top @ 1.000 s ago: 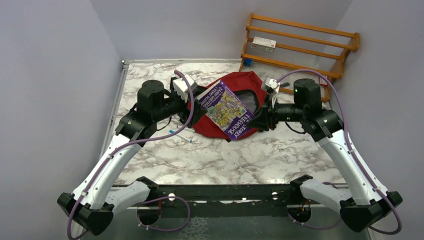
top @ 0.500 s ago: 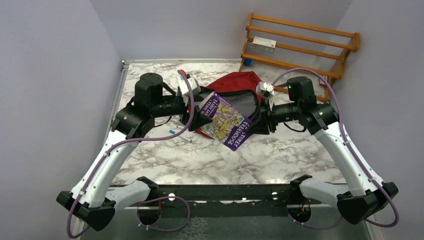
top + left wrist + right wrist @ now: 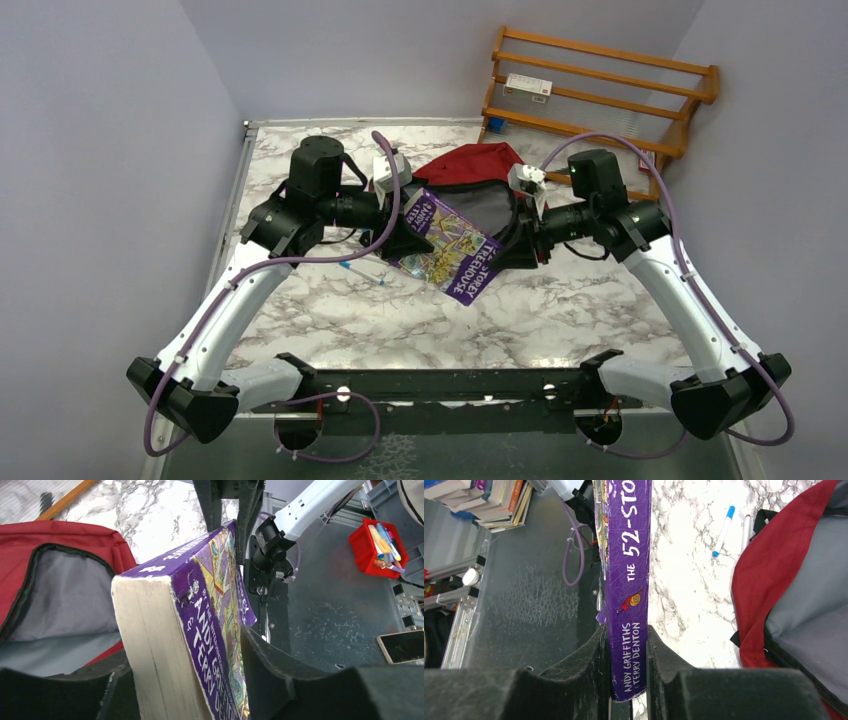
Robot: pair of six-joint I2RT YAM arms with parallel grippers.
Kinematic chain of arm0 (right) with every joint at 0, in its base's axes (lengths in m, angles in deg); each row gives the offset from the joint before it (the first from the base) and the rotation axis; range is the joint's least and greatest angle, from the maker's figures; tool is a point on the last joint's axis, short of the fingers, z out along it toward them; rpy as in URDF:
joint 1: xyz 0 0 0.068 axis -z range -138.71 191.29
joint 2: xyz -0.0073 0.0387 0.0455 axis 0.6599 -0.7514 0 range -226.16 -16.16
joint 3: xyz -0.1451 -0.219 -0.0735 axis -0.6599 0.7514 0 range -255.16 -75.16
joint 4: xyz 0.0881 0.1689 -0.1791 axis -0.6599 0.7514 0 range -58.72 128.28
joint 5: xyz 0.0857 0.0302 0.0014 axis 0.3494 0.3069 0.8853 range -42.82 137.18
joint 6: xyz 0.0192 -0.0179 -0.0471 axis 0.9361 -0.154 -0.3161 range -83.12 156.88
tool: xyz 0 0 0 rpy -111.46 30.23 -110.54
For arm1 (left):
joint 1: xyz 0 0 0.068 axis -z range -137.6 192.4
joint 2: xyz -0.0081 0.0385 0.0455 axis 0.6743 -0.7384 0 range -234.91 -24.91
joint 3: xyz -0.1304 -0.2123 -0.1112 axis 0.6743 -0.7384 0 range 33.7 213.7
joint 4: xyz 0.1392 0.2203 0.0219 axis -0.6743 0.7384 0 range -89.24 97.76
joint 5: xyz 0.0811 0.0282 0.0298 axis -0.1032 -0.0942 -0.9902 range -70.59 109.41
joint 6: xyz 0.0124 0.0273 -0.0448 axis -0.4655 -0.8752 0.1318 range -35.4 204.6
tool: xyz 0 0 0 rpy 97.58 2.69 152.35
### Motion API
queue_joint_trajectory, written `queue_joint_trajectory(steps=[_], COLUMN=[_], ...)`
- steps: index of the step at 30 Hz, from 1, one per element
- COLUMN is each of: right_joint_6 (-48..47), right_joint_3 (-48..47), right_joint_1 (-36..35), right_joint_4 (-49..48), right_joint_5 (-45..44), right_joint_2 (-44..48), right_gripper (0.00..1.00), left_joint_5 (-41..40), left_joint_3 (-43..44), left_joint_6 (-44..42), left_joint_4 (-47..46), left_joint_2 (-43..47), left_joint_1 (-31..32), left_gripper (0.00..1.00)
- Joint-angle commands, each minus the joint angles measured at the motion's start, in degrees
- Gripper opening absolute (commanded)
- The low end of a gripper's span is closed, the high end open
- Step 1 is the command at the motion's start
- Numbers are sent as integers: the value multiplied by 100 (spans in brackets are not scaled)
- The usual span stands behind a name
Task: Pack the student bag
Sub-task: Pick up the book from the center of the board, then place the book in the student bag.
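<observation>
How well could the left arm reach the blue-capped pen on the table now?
Probably not: the left gripper is closing on the purple book held by the right gripper. The blue-capped pen lies uncovered nearby.

The book (image 3: 447, 243) sits between left claw (image 3: 405, 232) and right claw (image 3: 512, 246), before the student bag (image 3: 478, 168) (a pen (image 3: 362, 270) lies left).

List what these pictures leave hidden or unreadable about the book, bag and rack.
- Student bag, near part, top view: covered by the book.
- Book's spine title, right wrist view: cut off by the top edge.
- Print on the box on the wooden rack, top view: too small.
</observation>
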Motion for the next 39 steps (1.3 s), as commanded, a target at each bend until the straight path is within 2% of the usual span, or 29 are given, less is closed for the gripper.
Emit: queue_joint_trajectory(steps=[1, 6, 9, 11, 13, 16, 21, 25, 28, 30, 35, 39], right_joint_6=[-175, -180, -130, -22, 171, 608, 1245, 1702, 2010, 1972, 2038, 1956], right_joint_3=[-348, -468, -445, -340, -171, 136, 686, 886, 749, 492, -74, -716], right_joint_1=[2, 2, 2, 2, 2, 2, 2, 2, 2, 2, -113, -770], right_joint_4=[-38, -193, -314, -479, -710, -1088, -1726, -1968, -1879, -1717, -1677, -1479], right_joint_5=[38, -358, -610, -810, -1100, -1868, -3270, -4368, -5344, -5692, -6006, -6608], right_joint_2=[-18, -11, 54, 150, 293, 555, 982, 906, 453, 9, -913, -1992], right_gripper=[3, 3, 7, 19, 34, 52, 67, 68, 68, 68, 70, 72], left_joint_5=[490, 505, 444, 175, -411, -1369, -3142, -4638, -5585, -6088, -6799, -6895], left_joint_3=[187, 229, 174, 167, 176, 191, -29, -141, -253, -391, -806, -986], left_joint_6=[72, 125, 101, 53, 76, 200, 572, 1078, 1488, 1721, 2264, 2381], left_joint_4=[-47, -56, -56, -56, -83, -192, -625, -839, -846, -855, -843, -862], left_joint_2=[-25, -91, -93, -84, -89, -94, -35, -133, -217, -200, -64, 131], left_joint_1=[78, 131, 157, 168, 168, 168, 132, -75, -306, -406, -596, -640], left_gripper=[48, 19, 0, 0, 0, 0, 0, 0, 0, 0, 0, 0])
